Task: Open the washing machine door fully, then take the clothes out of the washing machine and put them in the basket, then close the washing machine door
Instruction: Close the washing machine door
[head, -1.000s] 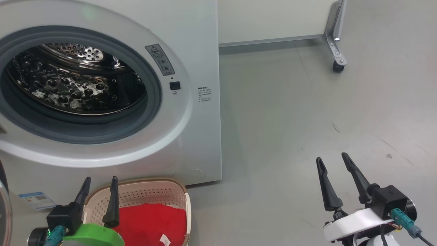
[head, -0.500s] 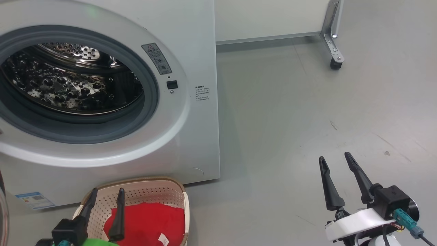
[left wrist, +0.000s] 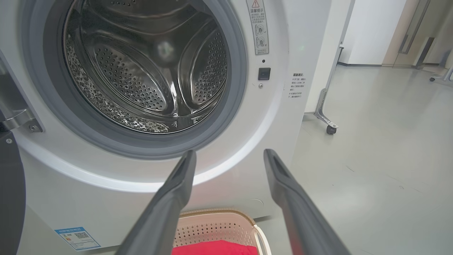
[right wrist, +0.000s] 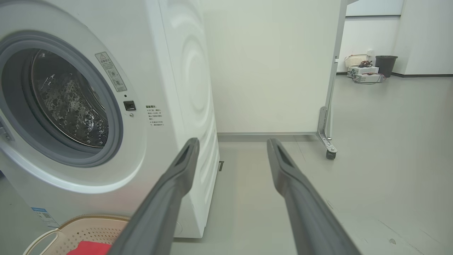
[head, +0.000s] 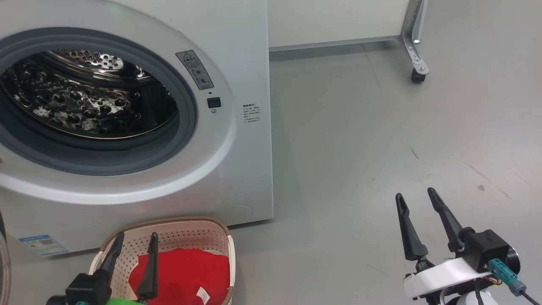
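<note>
Left pincer (head: 136, 238) is spread with nothing pinched. It hangs over the basket (head: 182, 223), tips above the clothes (head: 186, 271).

The clothes are a red fabric bundle with a small white label (head: 204, 294), lying in the basket under the left pincer and just to its right. The basket is cream perforated plastic, a rounded rectangle with a brown woven-look rim. It sits on the floor (head: 360, 148) close to the foot of the washing machine (head: 245, 169).

Straight ahead of the left pincer:
- white glossy machine front, round port open
- grey rubber gasket (head: 186, 127)
- perforated steel drum (left wrist: 141, 78) with smooth raised paddles
- blue sticker (head: 42, 245) low on the front panel, to the pincer's left

The washing machine door (left wrist: 10, 198) is swung out to the left of the left pincer. I only get a dark slice of it, plus the metal hinge (left wrist: 21, 120).

Right pincer (head: 415, 195) is spread and holds nothing. It sits over smooth grey floor, well to the right of the machine and basket.

Ahead of it is a white panel on a metal leg with a caster (head: 417, 76). Further off to its right, a dark bin (right wrist: 385, 65) stands by the wall.
</note>
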{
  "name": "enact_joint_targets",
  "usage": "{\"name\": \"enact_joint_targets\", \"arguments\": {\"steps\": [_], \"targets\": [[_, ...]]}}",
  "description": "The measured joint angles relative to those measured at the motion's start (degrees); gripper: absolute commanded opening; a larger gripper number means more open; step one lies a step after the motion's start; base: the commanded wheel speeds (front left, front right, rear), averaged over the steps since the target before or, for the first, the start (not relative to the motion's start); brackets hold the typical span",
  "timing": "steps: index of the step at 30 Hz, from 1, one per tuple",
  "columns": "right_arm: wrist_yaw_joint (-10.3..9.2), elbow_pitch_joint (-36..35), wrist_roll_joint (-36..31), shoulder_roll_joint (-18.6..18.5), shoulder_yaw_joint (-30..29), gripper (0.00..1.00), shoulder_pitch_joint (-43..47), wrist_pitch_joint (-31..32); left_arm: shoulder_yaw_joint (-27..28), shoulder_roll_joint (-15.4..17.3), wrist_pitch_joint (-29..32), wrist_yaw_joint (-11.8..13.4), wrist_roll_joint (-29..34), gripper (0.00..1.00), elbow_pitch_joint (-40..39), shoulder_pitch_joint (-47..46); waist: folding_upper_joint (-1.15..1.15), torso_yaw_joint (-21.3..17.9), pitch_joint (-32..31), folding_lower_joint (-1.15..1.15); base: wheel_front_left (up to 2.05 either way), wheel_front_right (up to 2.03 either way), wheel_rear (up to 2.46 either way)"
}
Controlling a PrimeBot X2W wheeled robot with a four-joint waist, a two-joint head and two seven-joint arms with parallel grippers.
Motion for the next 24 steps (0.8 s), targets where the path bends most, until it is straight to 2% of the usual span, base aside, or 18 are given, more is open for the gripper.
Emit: {"name": "enact_joint_targets", "arguments": {"steps": [24], "targets": [[0.0, 0.0, 0.0, 0.2, 0.2, 1.0, 0.0, 0.0, -0.8, 0.0, 0.0, 0.2, -0.2, 1.0, -2.2, 1.4, 0.0, -0.2, 0.0, 0.0, 0.0, 0.0, 0.0]]}}
